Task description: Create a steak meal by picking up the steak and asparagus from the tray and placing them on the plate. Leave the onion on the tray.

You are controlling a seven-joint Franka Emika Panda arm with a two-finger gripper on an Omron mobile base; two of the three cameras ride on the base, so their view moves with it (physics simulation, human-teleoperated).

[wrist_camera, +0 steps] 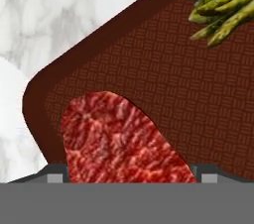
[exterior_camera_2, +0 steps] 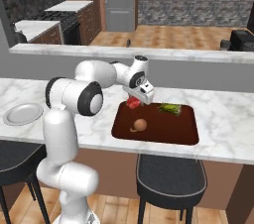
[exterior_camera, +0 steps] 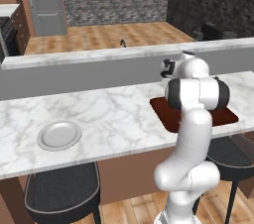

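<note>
Reaching over the near-left corner of the tray (exterior_camera_2: 171,134), the gripper (exterior_camera_2: 140,99) is at the steak (wrist_camera: 124,139) close to the rim, with a finger on either side of it in the hand view; whether the jaws are spread or closed on the meat cannot be told, since the fingertips are too small in the right base view. You appear to be at the first pick. Make sure the jaws are closed on the steak before lifting, because a flat raw slab is likely to slip or fold if pinched at one edge. Keep clear of the tray's low rim beside the meat. The asparagus (exterior_camera_2: 170,108) lies at the tray's far side, well apart, and the onion (exterior_camera_2: 141,125) sits nearer the front; neither should be disturbed. The plate (exterior_camera: 59,135) waits far along the marble counter (exterior_camera: 114,119), so a long, level carry follows.
</note>
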